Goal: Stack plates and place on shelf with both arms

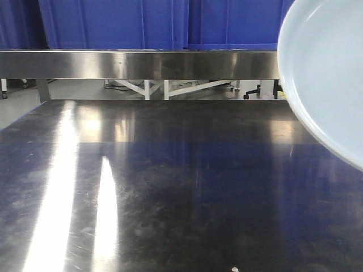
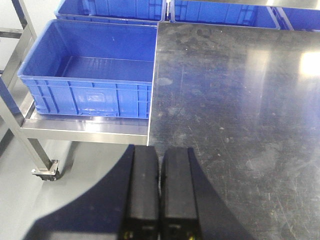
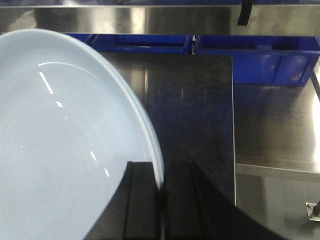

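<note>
Plate (image 3: 60,150), pale blue-white, glossy, round, so no long axis.

- Position: off the steel table (image 1: 170,187), tilted rather than lying flat. In the front view it fills the upper right corner (image 1: 329,73), partly out of frame, with its curved edge reaching down over the table's right side.
- Facing: in the right wrist view the hollow upper face is turned to the camera, with the body of the plate spreading left and up from the grip. A doubled line runs along the rim; whether that is a second plate underneath cannot be told.
- Grip: the right gripper (image 3: 162,172) is clamped on the rim, which passes edge-on through the narrow gap between the two black fingers (image 3: 142,200).
- Left gripper (image 2: 160,155): fingers pressed together with only a thin slit between them, and nothing between them. It hangs over the table's left edge.
- Left wrist view only: blue crate (image 2: 95,65) on a lower steel trolley beside the table, and a caster (image 2: 47,172) on the floor.
- Front view only: steel shelf rail (image 1: 142,63) across the back, with blue panels above it. Neither gripper shows here.
</note>
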Controlling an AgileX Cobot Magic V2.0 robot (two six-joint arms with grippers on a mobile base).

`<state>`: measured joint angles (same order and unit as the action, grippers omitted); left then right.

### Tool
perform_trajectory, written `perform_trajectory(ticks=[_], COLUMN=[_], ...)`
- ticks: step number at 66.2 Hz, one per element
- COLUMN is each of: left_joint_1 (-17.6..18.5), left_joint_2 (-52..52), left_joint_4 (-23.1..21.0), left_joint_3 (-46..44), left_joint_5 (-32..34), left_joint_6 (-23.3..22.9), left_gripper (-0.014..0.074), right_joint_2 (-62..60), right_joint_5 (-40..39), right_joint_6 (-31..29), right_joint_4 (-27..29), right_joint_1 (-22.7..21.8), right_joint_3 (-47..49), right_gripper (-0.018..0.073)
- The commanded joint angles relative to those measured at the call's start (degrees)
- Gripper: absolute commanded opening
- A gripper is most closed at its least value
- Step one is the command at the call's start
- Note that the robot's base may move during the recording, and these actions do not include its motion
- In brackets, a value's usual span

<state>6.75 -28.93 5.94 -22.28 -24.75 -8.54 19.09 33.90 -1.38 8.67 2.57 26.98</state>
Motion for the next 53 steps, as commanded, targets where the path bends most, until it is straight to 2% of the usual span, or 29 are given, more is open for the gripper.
perform_trajectory(ticks=[1, 53], left_joint_1=[0.44, 0.44], left_joint_2=[-0.21, -0.21], left_joint_4=[-0.20, -0.20], left_joint_3=[-1.71, -1.71], left_joint_5=[4.57, 4.57], left_joint_6=[-0.60, -0.60], left_gripper=[0.0088, 0.0088], right_joint_2=[0.27, 0.27], right_joint_5=[-4.52, -4.52], right_joint_6=[-0.13, -0.13], right_joint_4=[0.82, 0.82], right_joint_1=[-0.33, -0.33], right_joint_3=[1.68, 1.68], right_gripper=[0.0050, 0.0050])
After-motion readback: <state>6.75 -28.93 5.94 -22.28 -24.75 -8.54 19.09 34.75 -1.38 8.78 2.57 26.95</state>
